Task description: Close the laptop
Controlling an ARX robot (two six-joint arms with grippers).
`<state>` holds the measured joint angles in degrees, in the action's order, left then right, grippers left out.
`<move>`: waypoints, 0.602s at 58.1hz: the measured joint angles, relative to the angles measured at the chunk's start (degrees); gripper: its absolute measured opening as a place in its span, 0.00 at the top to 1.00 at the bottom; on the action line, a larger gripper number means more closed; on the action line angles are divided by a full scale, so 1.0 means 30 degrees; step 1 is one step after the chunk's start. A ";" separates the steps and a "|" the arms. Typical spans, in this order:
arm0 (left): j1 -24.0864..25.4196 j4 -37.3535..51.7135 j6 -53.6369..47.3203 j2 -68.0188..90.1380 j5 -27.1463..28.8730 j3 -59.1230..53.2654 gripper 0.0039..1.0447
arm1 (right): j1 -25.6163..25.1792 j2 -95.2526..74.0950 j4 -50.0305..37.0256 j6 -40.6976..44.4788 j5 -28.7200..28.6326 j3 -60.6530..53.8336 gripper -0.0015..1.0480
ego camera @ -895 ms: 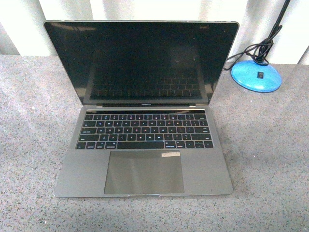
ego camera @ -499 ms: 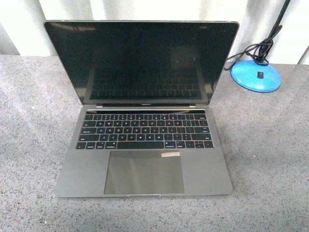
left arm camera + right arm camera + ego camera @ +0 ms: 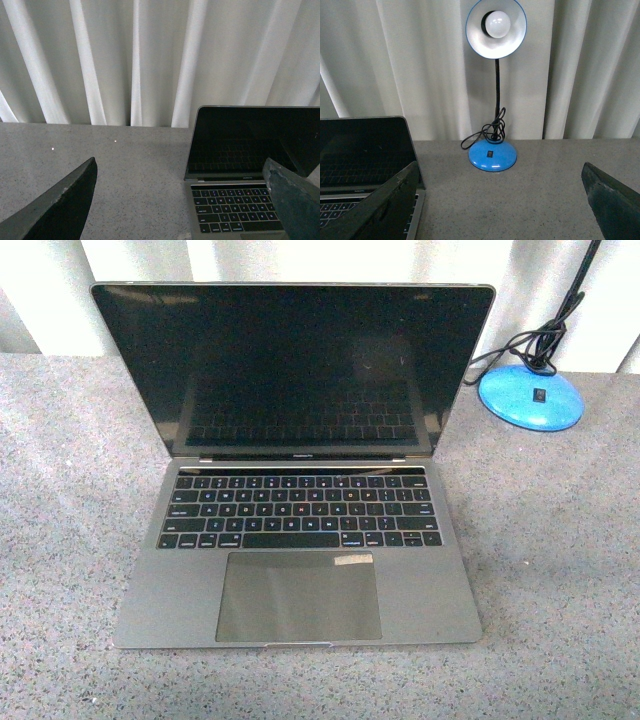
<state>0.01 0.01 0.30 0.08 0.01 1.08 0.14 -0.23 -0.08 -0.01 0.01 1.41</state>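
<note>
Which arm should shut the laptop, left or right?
Probably the left. The left gripper, open, faces most of the laptop; the right gripper, also open, faces the blue lamp, with only a laptop corner in view.

One laptop (image 3: 296, 490), one desk lamp (image 3: 530, 397) (one bulb (image 3: 498, 22)), one left end effector (image 3: 179, 167), one right end effector (image 3: 500, 170).

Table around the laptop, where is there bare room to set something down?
Bare table lies left of the laptop, from the curtain to the near edge. Right of it, the near part is free too. The far right corner is crowded by the blue lamp and its cord.
</note>
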 joint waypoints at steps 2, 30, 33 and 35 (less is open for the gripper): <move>0.0000 0.0000 -0.0007 0.0000 0.0000 0.0000 0.06 | 0.0000 0.0000 0.0000 0.0000 0.0000 0.0000 0.10; 0.0000 0.0000 -0.0007 0.0000 0.0000 0.0000 0.06 | 0.0000 0.0000 0.0000 0.0000 0.0000 0.0000 0.10; 0.0000 0.0000 -0.0007 0.0000 0.0000 0.0000 0.06 | 0.0000 0.0000 0.0000 0.0000 0.0000 0.0000 0.10; 0.0000 0.0000 -0.0007 0.0000 0.0000 0.0000 0.06 | 0.0000 0.0000 0.0000 0.0000 0.0000 0.0000 0.10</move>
<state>0.01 0.01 0.27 0.08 0.01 1.08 0.14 -0.23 -0.08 -0.01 0.01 1.41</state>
